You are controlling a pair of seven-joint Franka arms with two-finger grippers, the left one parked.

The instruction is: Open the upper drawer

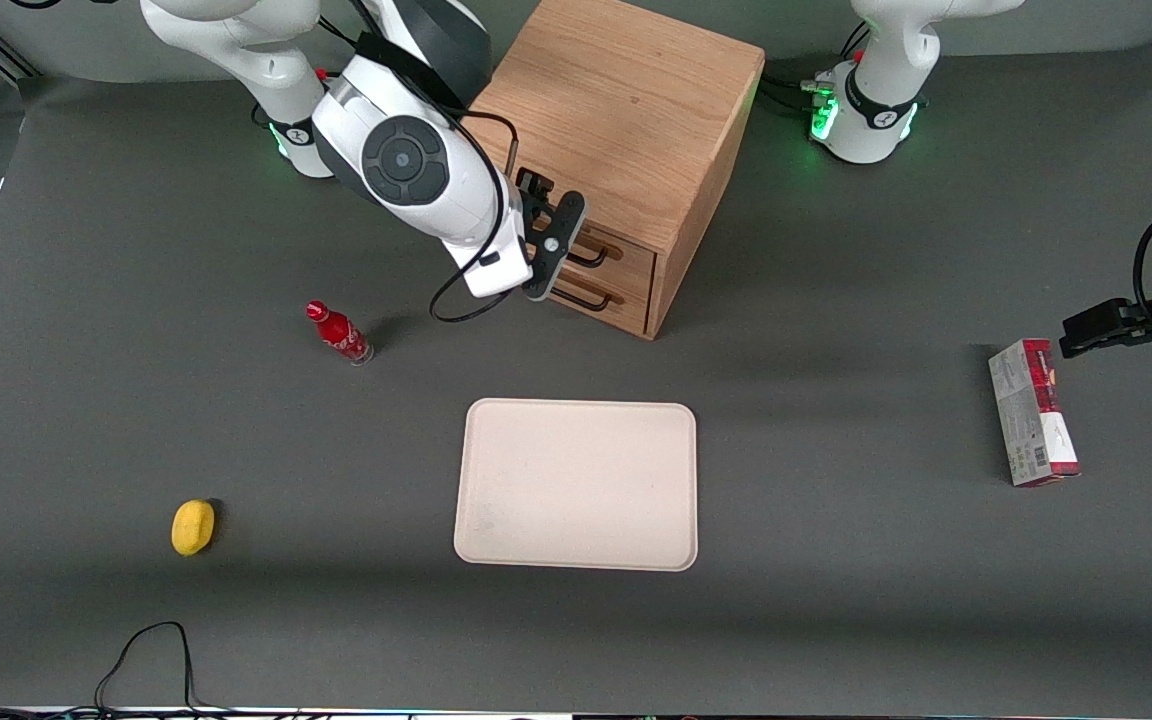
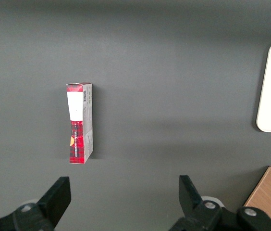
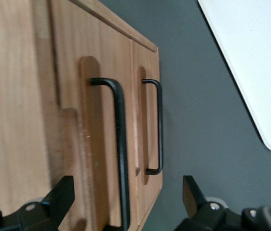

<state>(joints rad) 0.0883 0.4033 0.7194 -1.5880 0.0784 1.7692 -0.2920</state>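
Observation:
The oak cabinet (image 1: 626,110) stands at the back of the table. Its upper drawer (image 1: 631,258) has a thin black bar handle (image 1: 591,260) and sits flush with the lower drawer (image 1: 621,305) beneath it. My right gripper (image 1: 564,242) is open, right in front of the upper drawer. In the right wrist view the gripper (image 3: 126,195) has one finger on each side of the upper drawer's handle (image 3: 121,144), not touching it. The lower drawer's handle (image 3: 159,125) lies beside it, nearer the table.
A beige tray (image 1: 576,485) lies nearer the front camera than the cabinet. A red bottle (image 1: 339,333) and a yellow object (image 1: 193,526) lie toward the working arm's end. A red and grey box (image 1: 1033,412) lies toward the parked arm's end.

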